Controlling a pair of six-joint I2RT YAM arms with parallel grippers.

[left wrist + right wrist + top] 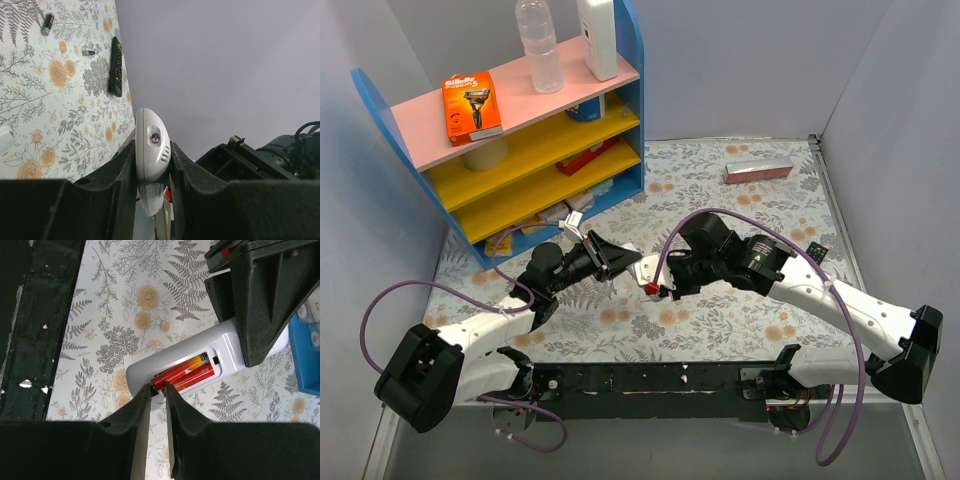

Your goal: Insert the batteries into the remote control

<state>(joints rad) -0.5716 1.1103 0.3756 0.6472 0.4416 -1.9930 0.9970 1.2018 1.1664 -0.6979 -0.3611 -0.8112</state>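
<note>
My left gripper (153,156) is shut on a white remote (150,131) and holds it above the table; from above, the remote (645,268) sits between the two arms. Its open battery bay faces my right wrist camera, showing two red-and-orange batteries (186,372) lying side by side in the white remote (227,347). My right gripper (159,390) has its jaws nearly together, at the near end of the upper battery, which sits slightly askew. A loose battery (47,23) lies on the floral cloth far off.
A black remote (817,249) lies near the table's right edge, also visible as the black remote (116,67). A pink box (758,171) lies at the back. The blue shelf unit (520,130) stands at back left. A small dark piece (88,52) lies beside the black remote.
</note>
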